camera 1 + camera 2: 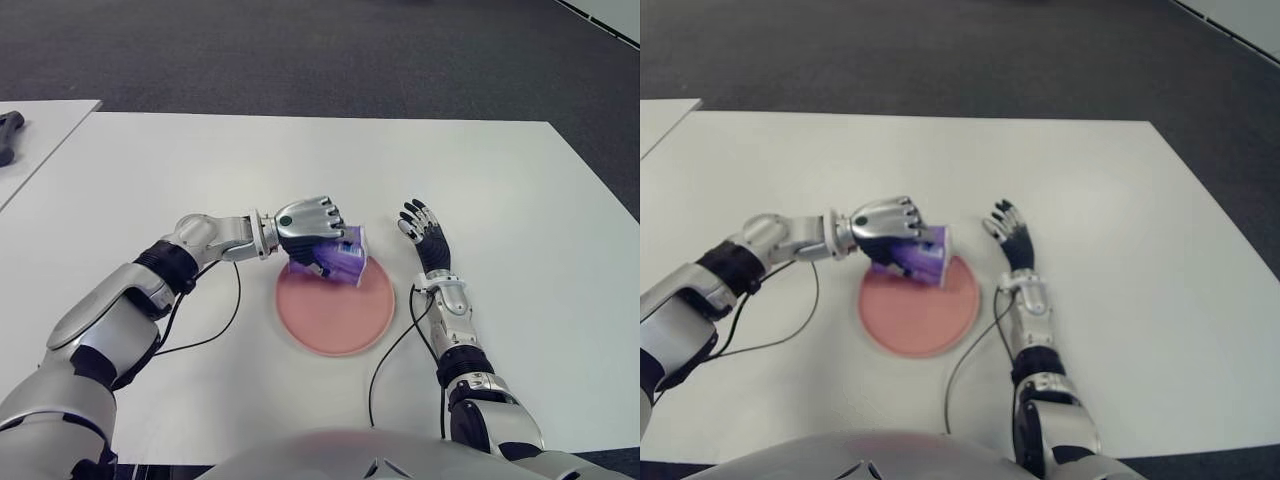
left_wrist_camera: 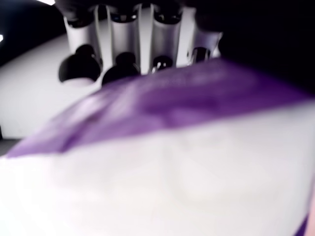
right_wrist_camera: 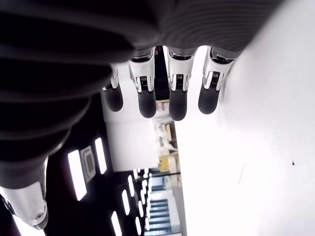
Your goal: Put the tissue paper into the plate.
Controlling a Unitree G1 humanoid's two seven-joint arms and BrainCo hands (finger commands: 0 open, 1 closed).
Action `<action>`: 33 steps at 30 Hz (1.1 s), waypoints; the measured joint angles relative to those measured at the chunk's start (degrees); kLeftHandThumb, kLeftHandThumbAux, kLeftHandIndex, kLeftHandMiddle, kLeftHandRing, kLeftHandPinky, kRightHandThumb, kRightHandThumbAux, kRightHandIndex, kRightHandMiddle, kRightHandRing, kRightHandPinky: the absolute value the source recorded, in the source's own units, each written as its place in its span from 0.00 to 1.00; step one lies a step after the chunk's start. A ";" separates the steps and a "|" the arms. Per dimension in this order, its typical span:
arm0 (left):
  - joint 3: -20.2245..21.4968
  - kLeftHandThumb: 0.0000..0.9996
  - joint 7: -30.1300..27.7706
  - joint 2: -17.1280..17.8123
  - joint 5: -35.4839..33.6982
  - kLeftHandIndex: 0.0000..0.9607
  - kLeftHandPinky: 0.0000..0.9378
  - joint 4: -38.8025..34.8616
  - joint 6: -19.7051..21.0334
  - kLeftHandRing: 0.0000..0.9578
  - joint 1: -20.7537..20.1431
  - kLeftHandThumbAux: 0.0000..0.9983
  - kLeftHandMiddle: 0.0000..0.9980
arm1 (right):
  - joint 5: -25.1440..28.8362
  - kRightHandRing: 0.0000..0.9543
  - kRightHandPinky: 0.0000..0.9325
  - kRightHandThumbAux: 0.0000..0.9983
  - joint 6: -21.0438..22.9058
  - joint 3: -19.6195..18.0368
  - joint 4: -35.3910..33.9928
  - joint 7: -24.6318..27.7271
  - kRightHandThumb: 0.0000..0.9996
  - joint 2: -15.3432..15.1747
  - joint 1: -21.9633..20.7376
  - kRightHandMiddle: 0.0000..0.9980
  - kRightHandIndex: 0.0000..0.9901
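**One pack, held over the plate's rim**

Two arms reach out over a broad white table (image 1: pixel 520 220), which fills most of the head views and meets dark carpet at its far edge. Near the table's middle lies a round pink plate (image 1: pixel 335 310), flat on the surface, with a thin black cable curving along each side of it.

At the plate's far-left edge the left hand (image 1: pixel 312 225) shows palm down, its fingers curled over a purple and white tissue paper pack (image 1: pixel 340 257). The pack sits beneath and inside that grasp, tilted, its lower end showing over the plate's rim (whether it touches the plate cannot be told). In the left wrist view the pack (image 2: pixel 167 162) fills nearly the whole picture, with the fingertips (image 2: pixel 123 73) wrapped over its purple edge.

Just right of the plate shows the right hand (image 1: pixel 425 232), fingers stretched out straight and loosely apart, holding nothing; its wrist view shows the fingers (image 3: pixel 177 103) extended beside the white tabletop.
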 measured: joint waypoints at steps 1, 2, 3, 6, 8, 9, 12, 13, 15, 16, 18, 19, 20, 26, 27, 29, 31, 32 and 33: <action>0.17 0.72 -1.32 0.31 -0.24 0.46 0.90 -0.74 -0.02 0.88 0.18 0.70 0.84 | -0.01 0.14 0.19 0.62 0.00 0.01 0.00 -0.01 0.46 0.00 0.00 0.14 0.11; 0.31 0.72 -2.41 0.56 -0.43 0.46 0.90 -1.35 -0.03 0.88 0.27 0.70 0.84 | -0.02 0.14 0.19 0.62 0.00 0.01 0.01 -0.02 0.46 -0.01 0.00 0.14 0.11; 0.52 0.72 -3.46 0.84 -0.61 0.46 0.90 -1.98 -0.01 0.88 0.37 0.70 0.84 | -0.02 0.14 0.19 0.62 0.00 0.01 0.02 -0.02 0.46 -0.02 -0.02 0.14 0.12; 1.06 0.72 -5.98 1.54 -0.61 0.46 0.91 -3.82 0.46 0.88 0.66 0.70 0.84 | 0.00 0.15 0.20 0.62 0.00 0.00 0.07 0.00 0.46 -0.03 -0.05 0.14 0.12; 1.42 0.72 -7.02 1.85 -0.20 0.46 0.91 -5.00 1.04 0.88 0.92 0.70 0.85 | 0.02 0.14 0.20 0.62 0.00 -0.01 0.12 0.08 0.46 -0.04 -0.08 0.14 0.12; 1.65 0.72 -7.45 1.96 0.11 0.46 0.91 -5.59 1.39 0.88 1.10 0.70 0.85 | 0.02 0.14 0.19 0.62 0.00 -0.01 0.14 0.11 0.46 -0.05 -0.10 0.13 0.12; 1.99 0.72 -8.30 2.11 0.59 0.46 0.91 -6.49 2.04 0.89 1.46 0.70 0.85 | 0.04 0.14 0.19 0.63 0.00 -0.03 0.22 0.20 0.46 -0.10 -0.13 0.13 0.11; 2.07 0.72 -8.54 2.16 0.67 0.46 0.91 -6.72 2.25 0.89 1.58 0.70 0.85 | 0.04 0.14 0.19 0.63 0.00 -0.03 0.24 0.24 0.46 -0.11 -0.15 0.13 0.11; 2.17 0.72 -9.15 2.25 0.78 0.46 0.91 -7.20 2.54 0.89 1.67 0.70 0.85 | 0.04 0.14 0.21 0.62 0.00 -0.03 0.32 0.26 0.46 -0.14 -0.22 0.13 0.11; 2.24 0.72 -9.68 2.27 0.79 0.46 0.91 -7.48 2.56 0.89 1.67 0.70 0.86 | 0.04 0.14 0.20 0.62 0.00 -0.04 0.41 0.26 0.46 -0.16 -0.29 0.13 0.11; 2.38 0.72 -10.82 2.35 0.76 0.46 0.92 -8.11 2.59 0.90 1.68 0.70 0.86 | 0.03 0.14 0.19 0.62 0.00 -0.04 0.61 0.26 0.46 -0.19 -0.49 0.13 0.11; 2.50 0.72 -11.55 2.38 0.56 0.46 0.92 -8.49 2.63 0.90 1.72 0.70 0.86 | 0.01 0.14 0.19 0.62 0.00 -0.02 0.69 0.26 0.46 -0.20 -0.55 0.13 0.11; 2.74 0.72 -12.38 2.38 0.39 0.46 0.92 -8.99 2.69 0.90 1.85 0.70 0.86 | -0.03 0.14 0.19 0.63 0.00 -0.01 0.78 0.25 0.45 -0.22 -0.62 0.13 0.11; 4.47 0.72 -15.66 2.37 -2.16 0.46 0.91 -10.85 2.26 0.89 3.33 0.70 0.85 | -0.09 0.14 0.18 0.63 0.00 0.05 1.01 0.23 0.44 -0.27 -0.82 0.13 0.10; 4.68 0.72 -16.20 2.37 -2.97 0.46 0.91 -11.00 1.86 0.89 3.70 0.70 0.85 | -0.10 0.14 0.17 0.63 0.00 0.05 1.04 0.22 0.44 -0.28 -0.83 0.13 0.10; 5.04 0.72 -17.39 2.34 -4.70 0.46 0.90 -11.36 0.95 0.88 4.44 0.70 0.85 | -0.10 0.14 0.17 0.63 0.00 0.04 1.11 0.21 0.44 -0.29 -0.85 0.13 0.10; 5.42 0.72 -18.40 2.31 -6.21 0.46 0.90 -11.75 0.14 0.88 5.00 0.70 0.84 | -0.12 0.13 0.17 0.63 0.00 0.05 1.19 0.19 0.44 -0.31 -0.89 0.13 0.10; 5.68 0.72 -18.82 2.26 -7.00 0.46 0.90 -11.96 -0.39 0.88 5.31 0.70 0.84 | -0.14 0.14 0.17 0.63 0.00 0.05 1.25 0.14 0.44 -0.32 -0.92 0.13 0.10; 6.05 0.72 -19.20 2.21 -7.66 0.46 0.90 -12.23 -0.85 0.88 5.68 0.70 0.84 | -0.16 0.14 0.18 0.63 0.00 0.05 1.30 0.08 0.44 -0.33 -0.96 0.13 0.10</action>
